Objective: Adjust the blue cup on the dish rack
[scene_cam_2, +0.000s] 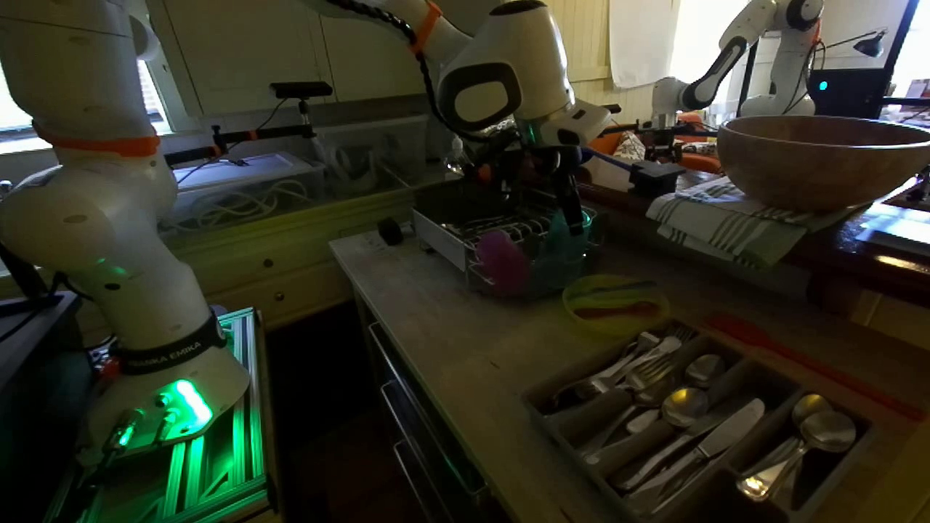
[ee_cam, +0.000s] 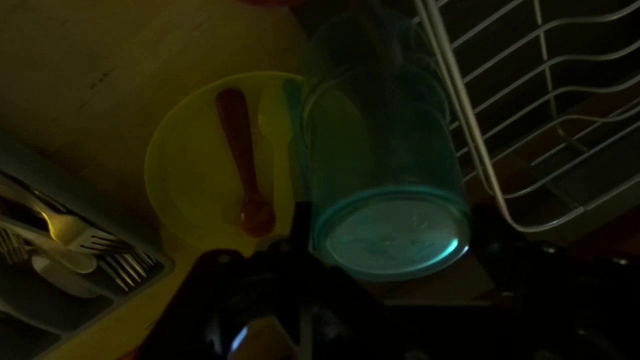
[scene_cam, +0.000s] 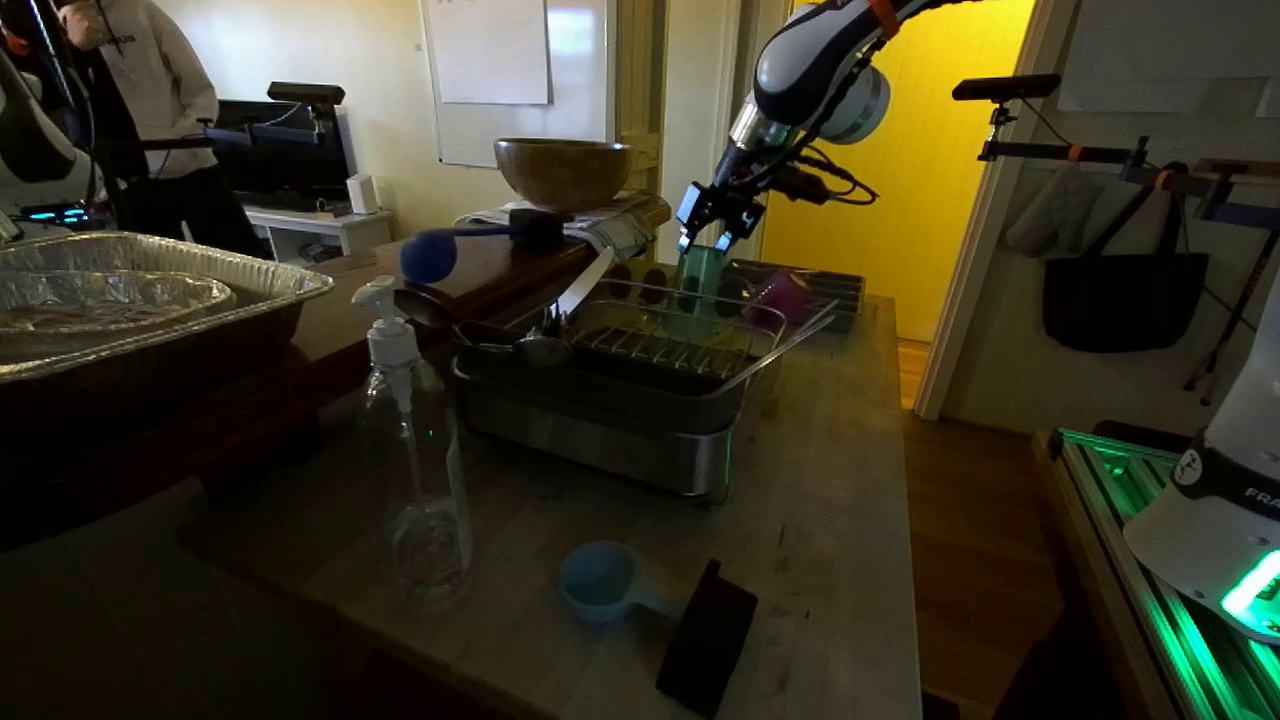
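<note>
The blue cup, a teal translucent tumbler, stands bottom-up at one end of the grey dish rack. It also shows in an exterior view, partly behind a finger. In the wrist view its round base faces the camera and its body lies just outside the rack's end wires. My gripper reaches down from above with one finger on each side of the cup's base. In the wrist view both dark fingers appear to touch the cup's sides. The cup's mouth is hidden in shadow.
A pink cup sits beside the blue cup on the rack's end. A yellow bowl with spoons and a grey cutlery tray stand close by. Cutlery and a straw-like stick stick out of the rack. A clear pump bottle stands beyond.
</note>
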`<act>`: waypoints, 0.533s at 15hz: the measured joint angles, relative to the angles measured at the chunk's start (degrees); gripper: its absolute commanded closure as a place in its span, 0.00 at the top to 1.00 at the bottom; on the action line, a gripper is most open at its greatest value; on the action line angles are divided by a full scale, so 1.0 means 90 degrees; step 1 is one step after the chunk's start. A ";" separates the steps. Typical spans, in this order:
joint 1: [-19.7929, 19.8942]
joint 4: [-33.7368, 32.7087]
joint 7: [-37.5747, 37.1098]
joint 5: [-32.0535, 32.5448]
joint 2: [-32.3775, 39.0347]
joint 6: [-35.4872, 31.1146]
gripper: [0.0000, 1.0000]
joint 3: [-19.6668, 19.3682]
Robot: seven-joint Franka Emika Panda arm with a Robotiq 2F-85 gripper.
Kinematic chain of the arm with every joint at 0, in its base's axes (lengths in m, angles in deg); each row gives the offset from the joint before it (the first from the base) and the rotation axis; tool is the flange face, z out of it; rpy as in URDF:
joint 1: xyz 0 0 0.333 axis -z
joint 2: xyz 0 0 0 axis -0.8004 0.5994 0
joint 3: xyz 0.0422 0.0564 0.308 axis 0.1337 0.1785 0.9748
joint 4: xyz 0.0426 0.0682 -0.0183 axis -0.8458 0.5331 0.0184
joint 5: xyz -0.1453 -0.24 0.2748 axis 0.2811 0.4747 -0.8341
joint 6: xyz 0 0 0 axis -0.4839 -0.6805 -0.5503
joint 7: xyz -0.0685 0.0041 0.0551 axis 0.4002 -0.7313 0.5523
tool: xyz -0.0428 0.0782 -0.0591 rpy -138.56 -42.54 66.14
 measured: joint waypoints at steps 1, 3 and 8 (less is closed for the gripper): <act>0.0008 -0.0024 0.0021 0.0000 0.0013 -0.0002 0.49 0.0002; 0.0027 -0.0029 0.0053 -0.0001 0.0017 0.0000 0.49 0.0021; 0.0040 -0.0040 0.0090 0.0001 -0.0008 0.0012 0.49 0.0029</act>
